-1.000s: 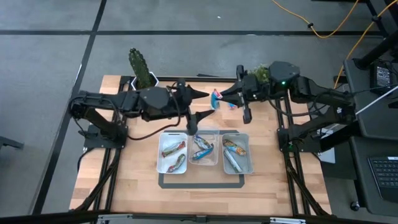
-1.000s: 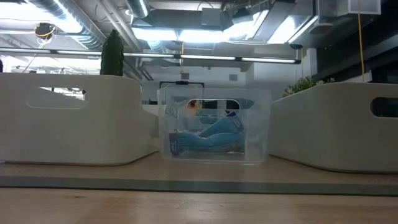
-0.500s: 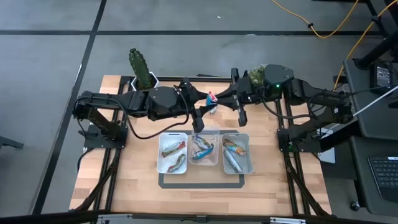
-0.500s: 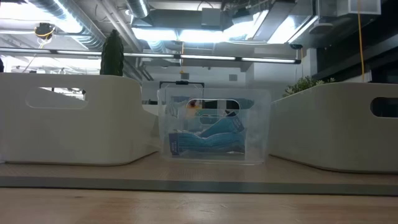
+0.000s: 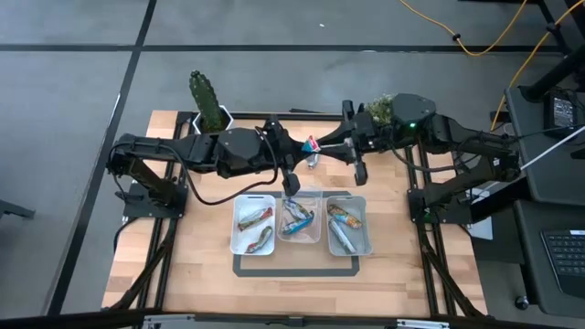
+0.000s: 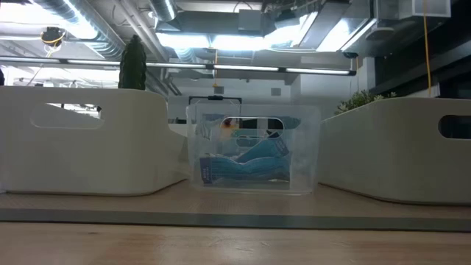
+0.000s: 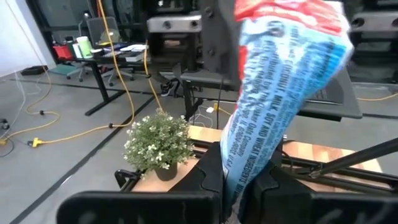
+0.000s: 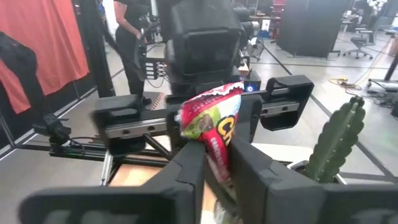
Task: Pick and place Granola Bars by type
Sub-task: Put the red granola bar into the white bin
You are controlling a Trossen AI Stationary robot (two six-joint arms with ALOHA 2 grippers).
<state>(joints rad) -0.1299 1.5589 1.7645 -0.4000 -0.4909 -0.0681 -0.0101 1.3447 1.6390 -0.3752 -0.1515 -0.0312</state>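
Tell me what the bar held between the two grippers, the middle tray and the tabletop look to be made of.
The bar: thin, glossy printed film or foil, judging by its creases and sheen. It is pinched by the left gripper and the right gripper alike. The middle tray: clear, smooth plastic, since its contents show through the wall. The tabletop: light wood in jointed strips, matte.

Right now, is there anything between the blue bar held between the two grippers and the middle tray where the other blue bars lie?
Nothing visible blocks it. The blue bar is held in the air by the left gripper and the right gripper, behind the middle tray, whose top is open.
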